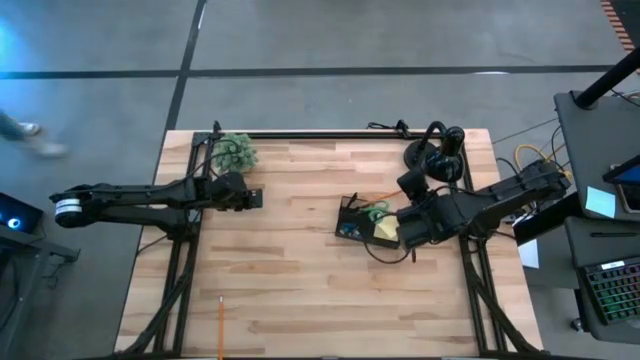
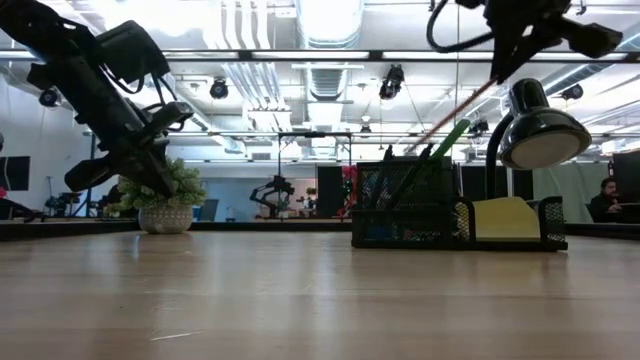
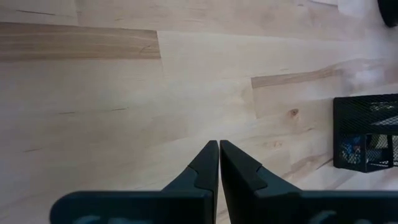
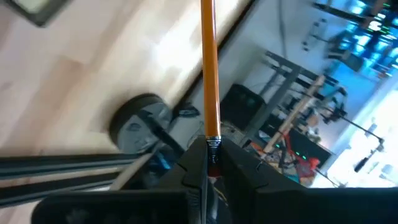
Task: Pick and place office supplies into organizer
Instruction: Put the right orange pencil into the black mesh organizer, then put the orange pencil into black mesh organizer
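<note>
1. We hold a slim orange wooden pencil (image 4: 209,68) in our right gripper (image 4: 211,163). Its fingers are pinched nearly closed on the pencil's metal ferrule end, with the long shaft running straight out ahead of them.
2. We judge the pencil light and stiff, with a smooth lacquered skin that could slide or pivot in a narrow pinch. Since the hold is so close to one end, the free length may swing. A grip nearer the middle would steady it, though an end hold suits dropping it upright into a compartment.
3. From above, the right gripper (image 1: 412,224) hangs over the near-right part of the small black wire-mesh rectangular organizer (image 1: 352,226), which stands right of centre on the pale wooden plank table (image 1: 300,290).
4. The organizer already carries green-handled scissors (image 1: 377,211) and a yellow sticky-note pad (image 1: 386,230). At table height we see the pencil (image 2: 452,110) slanting up out of the organizer towards the raised gripper.
5. A second orange pencil (image 1: 220,328) lies alone near the table's front edge, well apart from the organizer, not yet collected.
6. Our left gripper (image 3: 219,168) is fully closed on nothing and hovers over bare wood at the table's left, near the green bushy potted plant (image 1: 236,152).
</note>
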